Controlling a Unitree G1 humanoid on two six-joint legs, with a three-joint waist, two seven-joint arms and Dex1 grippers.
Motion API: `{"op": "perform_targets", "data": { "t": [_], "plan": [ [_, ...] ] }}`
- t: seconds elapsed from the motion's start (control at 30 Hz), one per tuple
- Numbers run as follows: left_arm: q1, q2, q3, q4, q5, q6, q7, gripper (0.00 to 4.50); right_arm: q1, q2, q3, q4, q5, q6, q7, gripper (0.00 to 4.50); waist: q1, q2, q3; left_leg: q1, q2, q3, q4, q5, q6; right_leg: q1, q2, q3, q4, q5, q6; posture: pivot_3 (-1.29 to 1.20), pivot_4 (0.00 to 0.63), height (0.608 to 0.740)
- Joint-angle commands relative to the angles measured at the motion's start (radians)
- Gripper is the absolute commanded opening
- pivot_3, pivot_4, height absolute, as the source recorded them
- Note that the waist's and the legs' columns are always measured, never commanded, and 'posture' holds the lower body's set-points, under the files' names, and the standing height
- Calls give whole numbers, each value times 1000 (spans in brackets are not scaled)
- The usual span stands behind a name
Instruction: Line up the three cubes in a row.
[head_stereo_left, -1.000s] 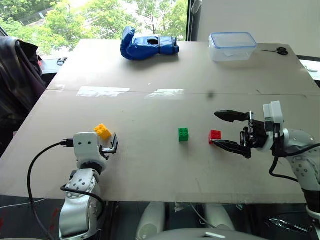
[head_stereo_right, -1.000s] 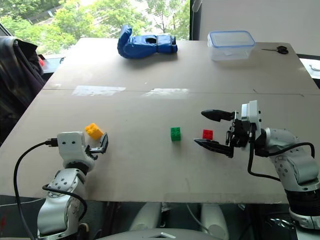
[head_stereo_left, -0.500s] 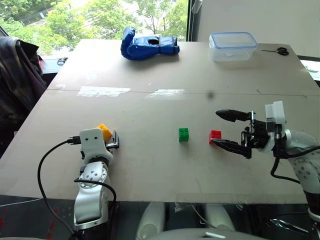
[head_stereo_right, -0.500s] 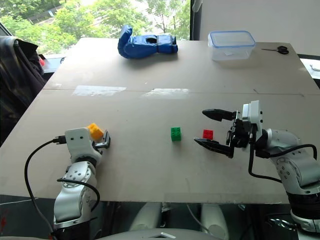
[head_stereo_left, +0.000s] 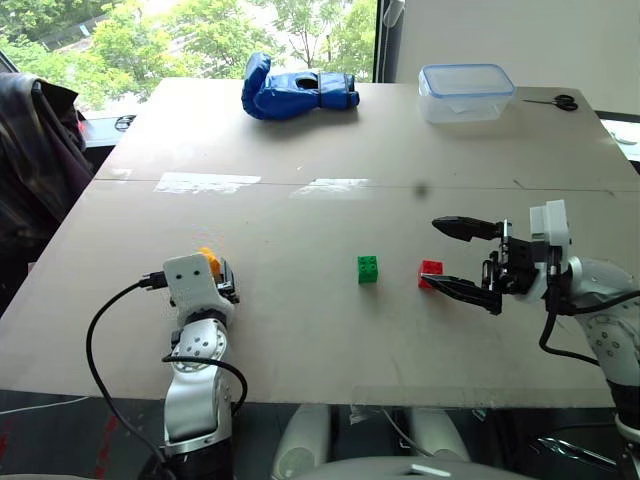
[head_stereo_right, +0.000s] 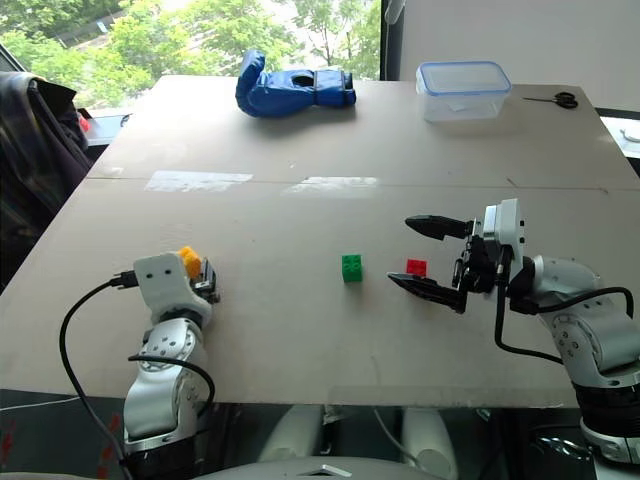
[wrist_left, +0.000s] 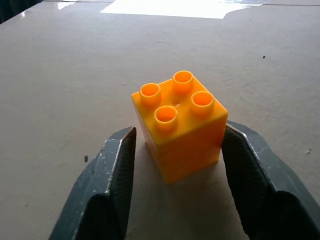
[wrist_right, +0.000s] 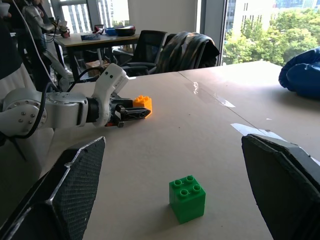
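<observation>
Now straddles yellow cube (wrist_left: 179, 125) with left pincer (wrist_left: 178, 165): both fingers (wrist_left: 112, 182) open on opposite sides, not yet clamped, where a second ago stood wide apart beside the cube. Marks grasp as not yet made; cube sits on bench (head_stereo_left: 330, 150), not yet lifted, near the left front edge and well apart from the other two. Judged next: close fingers on it, then lift or slide toward the green one.

Green cube (head_stereo_left: 367, 268) rests mid-bench; red cube (head_stereo_left: 431, 270) lies just to its right, the pair already roughly in a row across the bench. Leaves only the yellow one out of line.

Left arm pose: forearm rising from the front edge, wrist level, pincer aimed forward over the bench surface, drawn slightly inward compared with a second ago.

Right arm pose: unchanged; right pincer (head_stereo_left: 462, 258) held level, aimed across toward the left, jaws spread wide, lower finger just beside the red cube, gripping nothing.
</observation>
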Motion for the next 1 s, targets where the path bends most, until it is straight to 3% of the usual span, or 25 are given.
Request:
{"op": "perform_targets", "data": {
  "t": [0.03,0.3,0.43,0.6,0.77,1.0],
  "plan": [
    [-18,-1,21,-6,1,-15,18,1208,-15,5,-9,-32,5,-13,-2,4500,0,0,0,0,0,0,0,0,0,0,0,0,0,0,0,0,150,740],
    [-55,70,26,34,-65,-56,-112,1208,-14,8,-13,-38,5,-13,-8,4500,0,0,0,0,0,0,0,0,0,0,0,0,0,0,0,0,150,740],
    [-174,345,-36,159,-269,-153,-659,1208,0,4,-31,-31,10,-16,-7,4500,0,0,0,-1,-1,-1,0,3,-5,0,1,-4,0,0,-1,0,150,740],
    [-319,615,-234,270,-269,-346,-1156,1208,28,-15,-43,-13,2,-17,14,4500,-3,1,0,-1,-1,0,0,3,-5,0,1,-2,-1,0,-1,0,150,740],
    [-493,687,-410,437,-212,-437,-1420,1208,55,-18,-52,-22,-14,-34,6,4500,-4,2,1,-1,-1,1,-1,3,-4,-1,2,-1,-3,0,0,0,150,740],
    [-662,650,-480,728,-150,-569,-1535,1208,99,-10,-64,-64,-11,-40,-26,4500,-18,2,1,-1,-1,1,-1,0,0,-1,4,-1,-1,0,0,0,150,740]
  ]
}}
